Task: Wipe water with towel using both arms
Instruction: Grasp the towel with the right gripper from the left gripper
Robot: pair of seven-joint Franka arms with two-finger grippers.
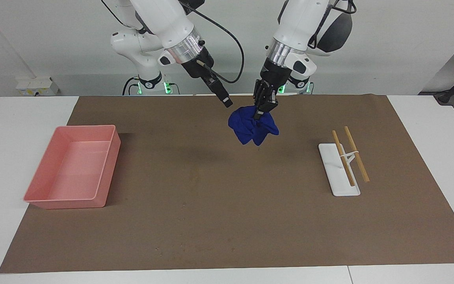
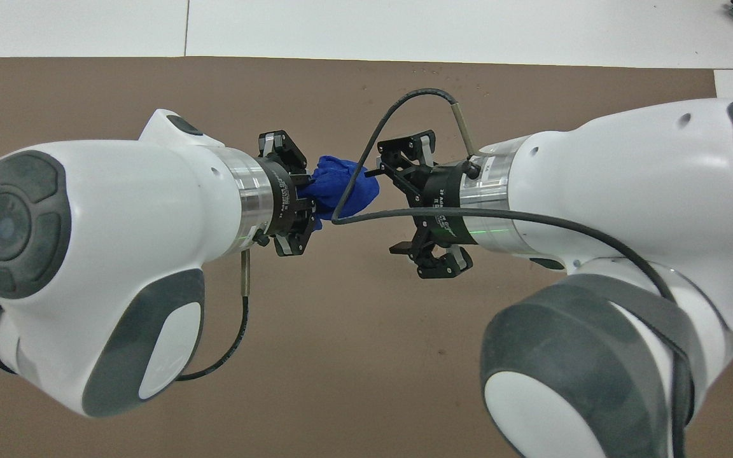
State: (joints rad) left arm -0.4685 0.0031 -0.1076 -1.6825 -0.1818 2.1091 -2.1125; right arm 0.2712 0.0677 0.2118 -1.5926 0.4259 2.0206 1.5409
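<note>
Facing view, read from its left edge to its right.

1. The shallow pink plastic tray (image 1: 71,169) rests on the brown mat (image 1: 227,221) toward the right arm's end of the counter (image 1: 10,150). It plays no part in this step.

2. The right arm's black two-finger gripper (image 1: 227,103) hangs over the middle of the mat, just beside the cloth. Its jaws stand spread wide, as the overhead view confirms (image 2: 404,210), and hold nothing.

3. The small deep royal-blue soft towel (image 1: 252,128) hangs in the air as a bunched lump over the mat's middle, clear of the surface. The left arm's black two-finger gripper (image 1: 261,112) pinches its top, fingertips pressed together on the fabric.

4. The white rectangular stand (image 1: 339,171) with two slim wooden rods (image 1: 349,154) lies on the mat toward the left arm's end, well apart from the towel.

Step in hand, as judged: a mid-air transfer or shared grasp of the towel before wiping.

Procedure for a sound grasp:
- Hold the left gripper steady so that the lump does not swing.
- Bring the right gripper's spread jaws around a free fold of cloth, not around the left fingertips.
- Close only when fabric fills the gap between the jaws.
- Release or pull apart only after the second grip is firm.

Whether the right gripper already touches the towel probably cannot be settled, since its black cable (image 2: 366,159) crosses the cloth in the overhead view.
</note>
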